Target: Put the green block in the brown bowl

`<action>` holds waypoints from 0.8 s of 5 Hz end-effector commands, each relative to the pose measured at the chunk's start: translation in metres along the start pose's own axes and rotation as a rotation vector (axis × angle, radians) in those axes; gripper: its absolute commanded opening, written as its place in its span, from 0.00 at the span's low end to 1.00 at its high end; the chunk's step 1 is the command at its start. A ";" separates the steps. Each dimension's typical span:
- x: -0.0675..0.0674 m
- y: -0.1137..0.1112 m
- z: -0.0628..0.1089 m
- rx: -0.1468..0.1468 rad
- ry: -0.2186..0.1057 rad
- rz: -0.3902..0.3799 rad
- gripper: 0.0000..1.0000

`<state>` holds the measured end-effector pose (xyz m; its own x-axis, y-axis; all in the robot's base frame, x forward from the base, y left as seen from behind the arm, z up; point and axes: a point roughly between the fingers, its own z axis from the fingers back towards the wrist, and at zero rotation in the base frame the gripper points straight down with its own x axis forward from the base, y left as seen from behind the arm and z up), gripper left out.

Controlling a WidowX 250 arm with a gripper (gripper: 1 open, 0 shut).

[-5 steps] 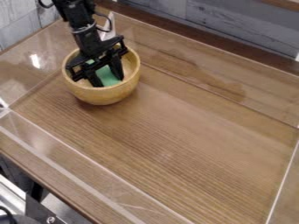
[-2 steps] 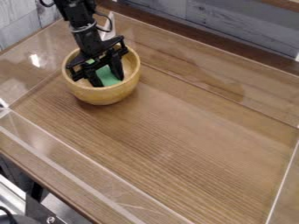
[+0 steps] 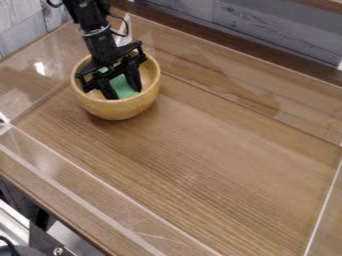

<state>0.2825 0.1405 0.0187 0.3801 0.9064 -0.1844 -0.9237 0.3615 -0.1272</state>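
from where i stand, the left side of the counter (image 3: 201,150) worries me first: the brown bowl (image 3: 110,118) sits close to that edge, with dark cables (image 3: 30,214) hanging just past it, so a sideways shove from the arm could push the bowl toward the drop. next, at the bowl itself, the tool (image 3: 118,82) reaches down inside the rim, its black fingers closed on the green block (image 3: 122,87), as far as i can make out; much of the block is hidden behind them. it is already within the bowl, so what seems left is to let go and lift out. if the fingers spread wide in there, they could press on the wall and tip or drag the bowl. if the block clings to a finger, or gets wedged between finger and wall, it might ride up with the arm and fall outside. a release with the bar propped high could leave one end on the rim. on the right, a slanting pull that way could hook the bowl's near lip and slide it across the wood; going straight up looks safer.
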 end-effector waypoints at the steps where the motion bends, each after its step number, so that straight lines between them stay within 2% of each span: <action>1: 0.010 0.015 -0.011 0.038 0.012 0.051 0.00; 4: 0.015 0.017 -0.010 0.046 0.020 0.064 0.00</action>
<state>0.2834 0.1439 0.0192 0.3725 0.9057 -0.2024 -0.9276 0.3567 -0.1110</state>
